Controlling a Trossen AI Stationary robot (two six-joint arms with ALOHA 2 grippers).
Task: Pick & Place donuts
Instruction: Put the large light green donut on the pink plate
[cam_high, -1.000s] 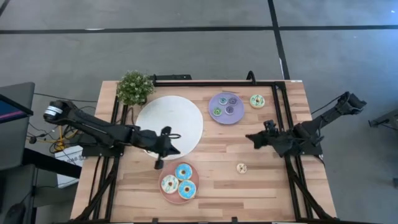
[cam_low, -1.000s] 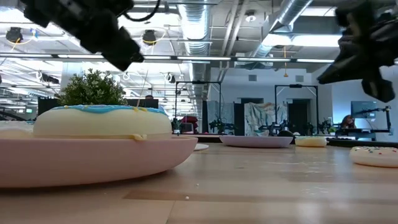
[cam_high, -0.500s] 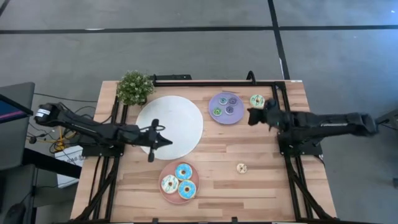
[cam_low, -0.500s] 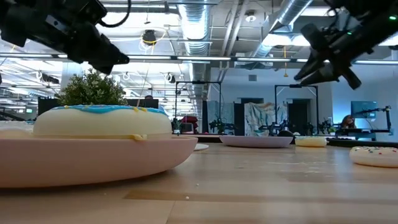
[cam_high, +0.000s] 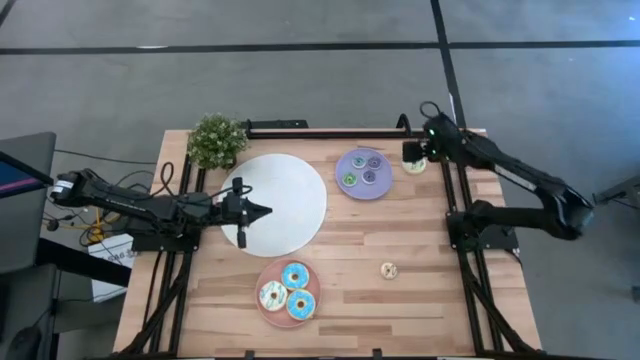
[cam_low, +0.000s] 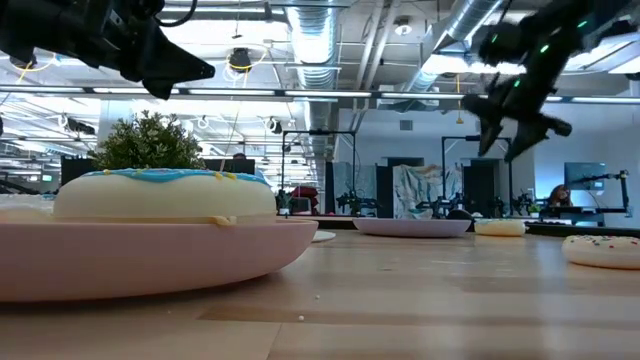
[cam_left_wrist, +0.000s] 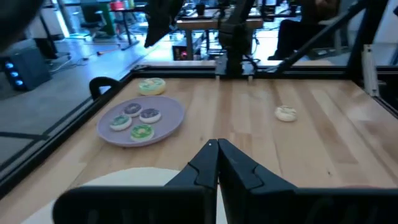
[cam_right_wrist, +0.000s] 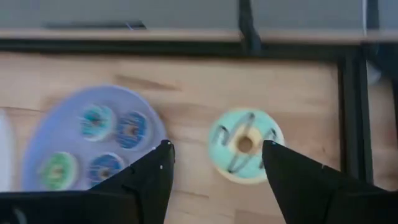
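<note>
Right wrist view: right gripper, fingers spread and empty, above pale green donut; probably light, rigid — pinch across its ring.

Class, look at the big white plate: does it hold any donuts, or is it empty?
Empty. In the high view the white plate shows only bare surface; the left gripper is above it, holding nothing.

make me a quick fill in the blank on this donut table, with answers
1. The pink plate holds ___ donuts.
2. The right end effector hangs with its fingers ___ above the pale green donut.
3. The lilac plate holds ___ mini donuts.
4. The left end effector is over the ___ plate.

Answers: three; open; four; white
</note>
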